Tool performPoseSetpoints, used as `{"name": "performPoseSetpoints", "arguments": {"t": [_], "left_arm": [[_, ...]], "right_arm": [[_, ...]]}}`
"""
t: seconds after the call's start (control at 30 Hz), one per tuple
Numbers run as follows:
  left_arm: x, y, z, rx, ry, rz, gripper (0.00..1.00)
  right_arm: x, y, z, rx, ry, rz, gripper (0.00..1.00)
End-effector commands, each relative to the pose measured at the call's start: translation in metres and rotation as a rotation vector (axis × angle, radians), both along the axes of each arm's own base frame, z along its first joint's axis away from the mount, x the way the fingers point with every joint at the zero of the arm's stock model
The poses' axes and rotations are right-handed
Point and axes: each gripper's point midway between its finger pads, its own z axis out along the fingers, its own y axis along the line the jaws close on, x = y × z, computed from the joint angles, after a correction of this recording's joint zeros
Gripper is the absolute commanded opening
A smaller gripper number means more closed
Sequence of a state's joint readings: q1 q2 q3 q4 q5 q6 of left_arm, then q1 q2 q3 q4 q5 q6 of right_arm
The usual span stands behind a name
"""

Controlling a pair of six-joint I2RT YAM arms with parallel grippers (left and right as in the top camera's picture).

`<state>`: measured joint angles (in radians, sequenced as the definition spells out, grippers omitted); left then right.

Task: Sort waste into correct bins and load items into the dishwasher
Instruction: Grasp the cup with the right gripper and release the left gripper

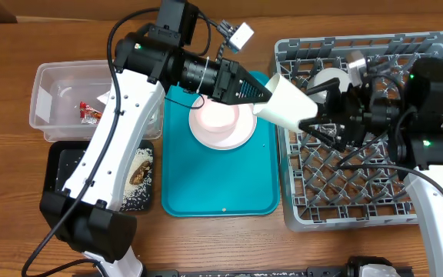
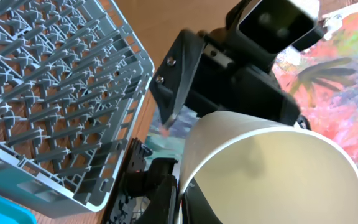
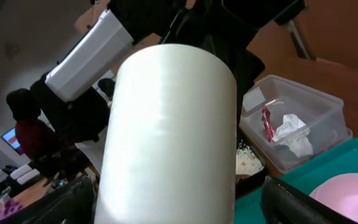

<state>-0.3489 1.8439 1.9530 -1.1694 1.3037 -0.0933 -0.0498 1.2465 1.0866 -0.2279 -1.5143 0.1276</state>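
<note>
The small white cup [image 1: 284, 104] hangs in the air between the teal tray and the grey dish rack [image 1: 360, 192]. My left gripper [image 1: 261, 98] is shut on its rim, one finger inside and one outside [image 2: 182, 186]. My right gripper [image 1: 314, 117] is open, with a finger on either side of the cup's base [image 3: 179, 208] and gaps on both sides. The pale pink bowl [image 1: 212, 115] sits on the pale pink plate [image 1: 241, 135]. The round whitish bowl [image 1: 333, 79] stands in the rack's far part.
The teal serving tray [image 1: 206, 192] lies in the middle under the plate. The clear tub [image 1: 52, 85] at far left holds the red wrapper [image 1: 89, 111] and the napkin [image 3: 291, 130]. The black tray [image 1: 71, 165] holds rice and a brown chunk [image 1: 138, 174].
</note>
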Motion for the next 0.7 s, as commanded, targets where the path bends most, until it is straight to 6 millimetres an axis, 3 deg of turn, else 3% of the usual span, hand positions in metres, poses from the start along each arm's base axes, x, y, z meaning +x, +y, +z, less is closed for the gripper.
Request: {"name": "performPoseSetpoints", "arguments": {"t": [0.0,0.5,0.67], "left_arm": [[0.0,-0.005,-0.001,-0.001,-0.039,-0.014,0.04],[0.0,-0.006,0.0,-0.007,-0.053,-0.016,0.04],[0.001,-0.006,-0.001,-0.003,-0.053,-0.014,0.04]], "right_arm": [[0.0,0.001,0.01,0.01,0.104,0.002,0.87],[-0.003,0.022,0.006,-0.008,0.113,0.02,0.72],[0.002,0.023,0.005,-0.015,0.111,-0.007,0.55]]}}
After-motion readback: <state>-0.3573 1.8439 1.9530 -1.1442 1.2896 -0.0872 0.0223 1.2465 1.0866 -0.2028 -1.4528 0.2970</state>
